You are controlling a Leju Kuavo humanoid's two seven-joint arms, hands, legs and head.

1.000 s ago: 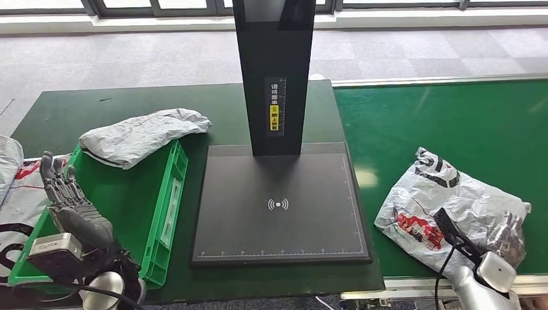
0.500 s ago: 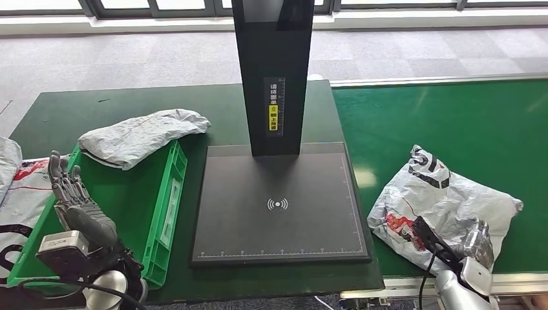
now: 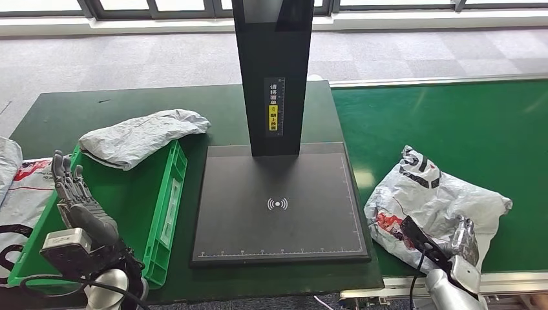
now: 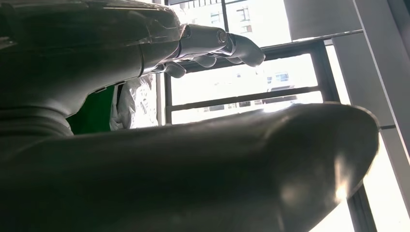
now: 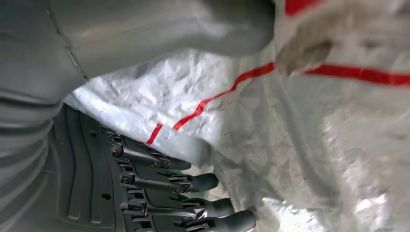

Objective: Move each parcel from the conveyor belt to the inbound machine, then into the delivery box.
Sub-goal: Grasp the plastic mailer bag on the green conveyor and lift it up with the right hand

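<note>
1. Compared with a second ago, the grey parcel [image 3: 433, 210] on the conveyor belt [image 3: 465, 123] has moved closer to the inbound machine [image 3: 279, 200]; its near edge now lies just beside the right side of the dark scan plate.
2. The right robot hand [image 3: 460, 237] has moved along with it, so I judge that the parcel is being dragged or lifted toward the machine and that the first step of the task is under way.
3. The right robot hand is at the parcel's side nearest the robot. In the right wrist view its fingers [image 5: 193, 183] are curled under the crinkled plastic and the thumb presses from the other side, so it holds the parcel.
4. The left robot hand [image 3: 77, 203] has shifted only a little. It stands over the green delivery box [image 3: 165, 200], left of the machine, with fingers straight, apart and pointing away from the robot, and it holds nothing.
5. A second grey parcel [image 3: 139, 137] rests on the far rim of the box, left of the machine's column.
6. The scan plate is still bare, so the scan is not yet done.
</note>
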